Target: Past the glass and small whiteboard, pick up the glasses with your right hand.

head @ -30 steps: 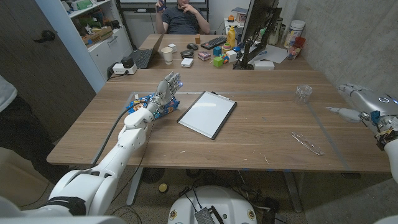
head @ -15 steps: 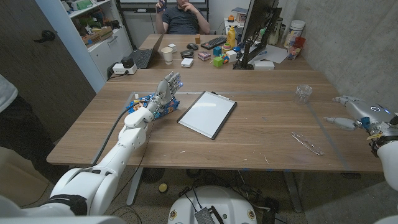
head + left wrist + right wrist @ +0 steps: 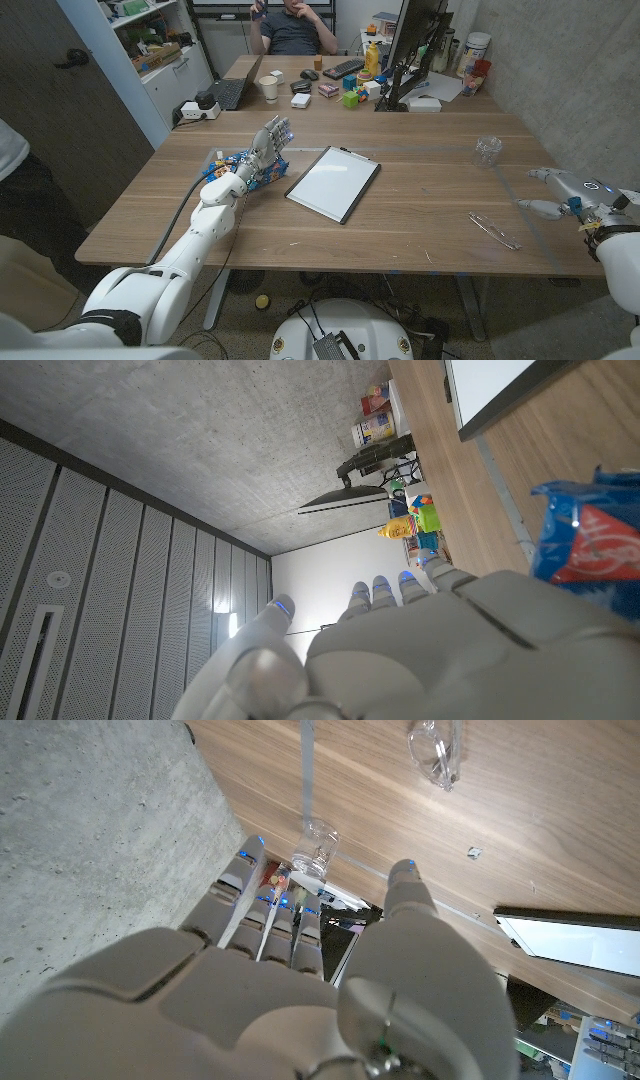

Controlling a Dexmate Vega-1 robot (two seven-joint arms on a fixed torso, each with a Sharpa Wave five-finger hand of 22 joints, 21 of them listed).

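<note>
Head view: glasses (image 3: pixel 493 230) lie on the table's (image 3: pixel 400 235) right side, long axis diagonal. Right hand (image 3: pixel 572 193) nearest, just beyond them to the right, fingers spread, empty.
Right wrist view: glasses (image 3: pixel 437 750) lie ahead of the fingers (image 3: pixel 402 880).

Right hand (image 3: pixel 565 190) lower and further over the table (image 3: pixel 420 215), nearer the glasses (image 3: pixel 492 230).

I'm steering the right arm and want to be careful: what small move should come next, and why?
Probably ease the right hand in toward the glasses and lower it. The hand is open, over the table's right side, holding nothing; the glasses lie nearer the front edge than the glass.
</note>
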